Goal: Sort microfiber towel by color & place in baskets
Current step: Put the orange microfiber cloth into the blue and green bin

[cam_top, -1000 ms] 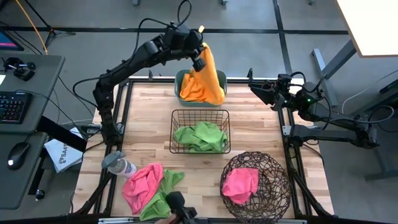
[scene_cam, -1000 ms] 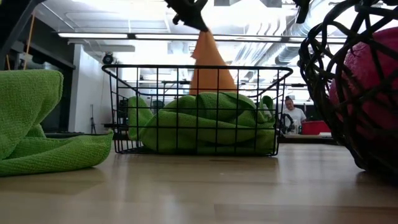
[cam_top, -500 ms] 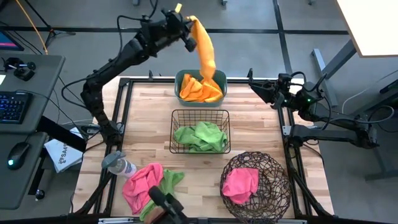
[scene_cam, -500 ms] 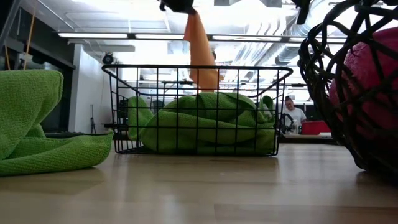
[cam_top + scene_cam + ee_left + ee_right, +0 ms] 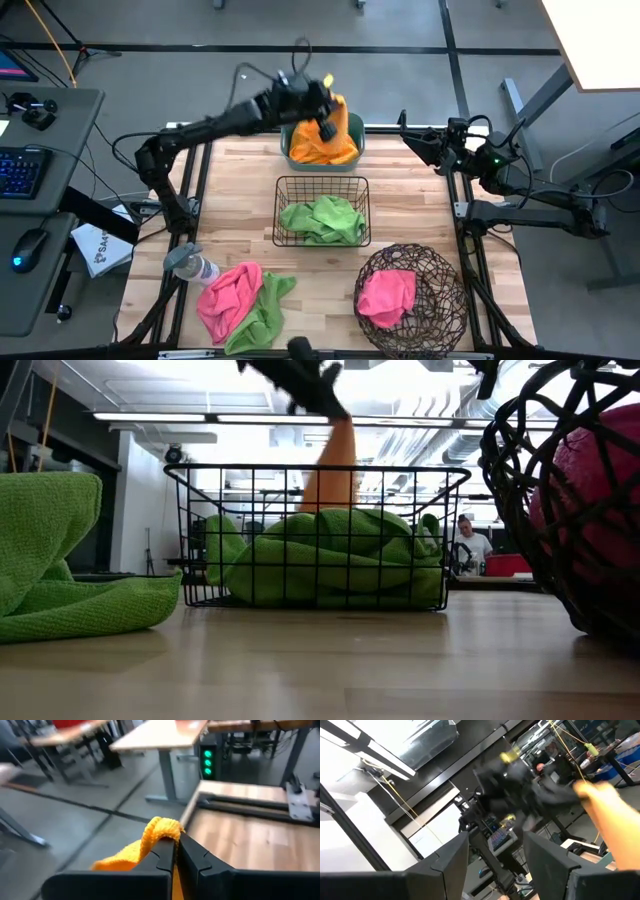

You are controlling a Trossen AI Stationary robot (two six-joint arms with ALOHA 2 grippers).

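Note:
My left gripper [image 5: 324, 112] is above the teal tub [image 5: 287, 143] at the table's far edge, shut on an orange towel [image 5: 338, 128]. In the low view the towel [image 5: 335, 465] hangs behind the black wire basket [image 5: 190, 530]. Orange cloth [image 5: 320, 152] lies heaped in the tub. Green towels [image 5: 322, 220] lie in the wire basket, and a pink towel [image 5: 388, 295] in the round twig basket [image 5: 440, 300]. A pink towel [image 5: 226, 298] and a green towel [image 5: 270, 305] lie on the table near the front left. My right gripper [image 5: 408, 134] is open and empty at the table's far right edge. My left gripper pinches a bunched fold of the orange towel [image 5: 161, 829] between its two shut fingers [image 5: 192, 857]. A little of the fold sticks out past the fingertips. The rest of the towel hangs below the gripper, with its lower end on the cloth in the teal tub.
A grey bottle [image 5: 190, 265] lies at the table's left edge beside the loose pink towel. The three baskets run from the far middle to the near right. Bare wood shows at the left middle [image 5: 235, 200] and right middle [image 5: 410, 210] of the table.
My left gripper first rose toward the far left, drawing the orange towel out long above the tub. It then came back down over the tub. The towel now hangs short, with more of it bunched on the tub. The gripper has stayed shut on it.

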